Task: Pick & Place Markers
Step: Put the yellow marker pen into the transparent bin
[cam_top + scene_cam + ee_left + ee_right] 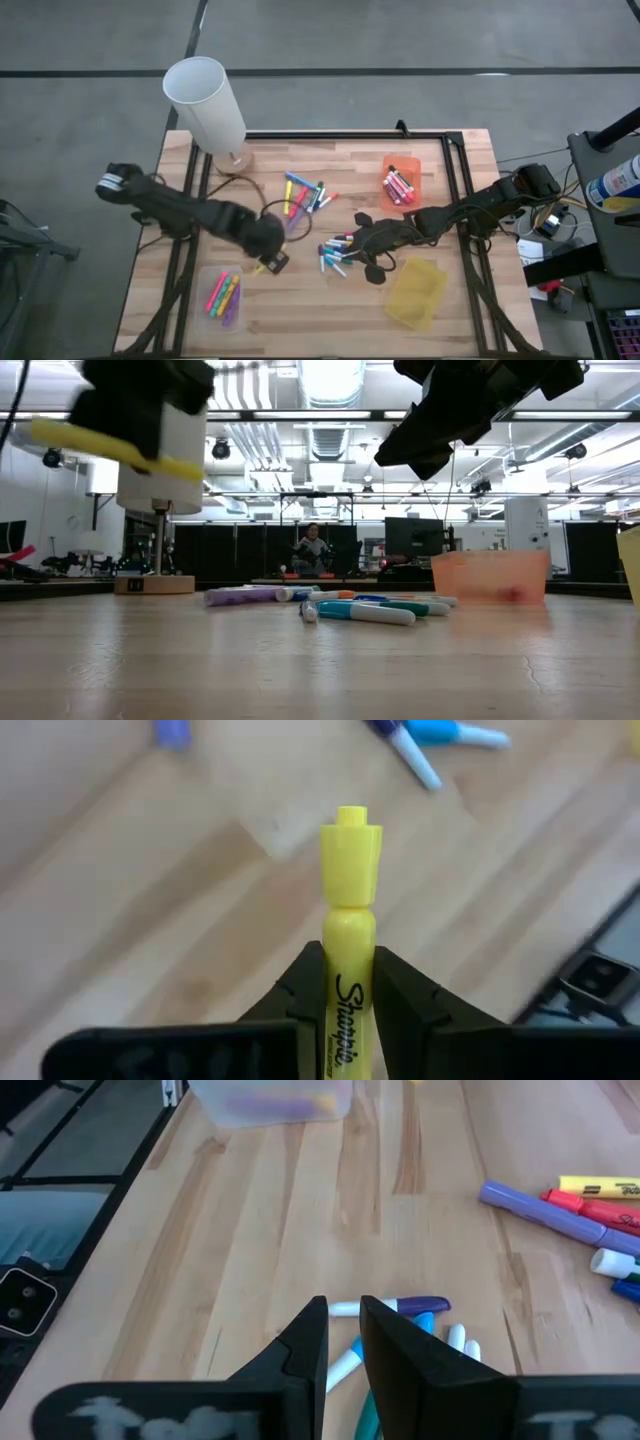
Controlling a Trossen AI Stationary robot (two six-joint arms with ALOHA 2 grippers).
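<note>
My left gripper (272,258) is shut on a yellow marker (348,910) above the table, just beyond the clear bin (222,296), which holds several markers. In the low view the marker (110,448) is well above the table. My right gripper (362,236) hovers over a loose cluster of blue, white and purple markers (335,256) lying flat on the table. Its fingers (343,1330) are almost together with nothing between them. A second loose pile of markers (304,194) lies at the table's middle. More markers lie in the orange bin (400,181). My left gripper pinches the yellow marker's barrel (348,982) between its two fingers, below the cap. The capped end (350,845) sticks out past the fingertips, and the fingers point down across the marker. The marker is lifted clear of the table and slopes a little in the low view.
A tall white cylinder on a round wooden base (206,101) stands at the far left corner. A yellow bin (417,292) sits at the near right. A dark metal frame (455,150) runs along the table's edges. Bare wood lies between the bins along the near edge.
</note>
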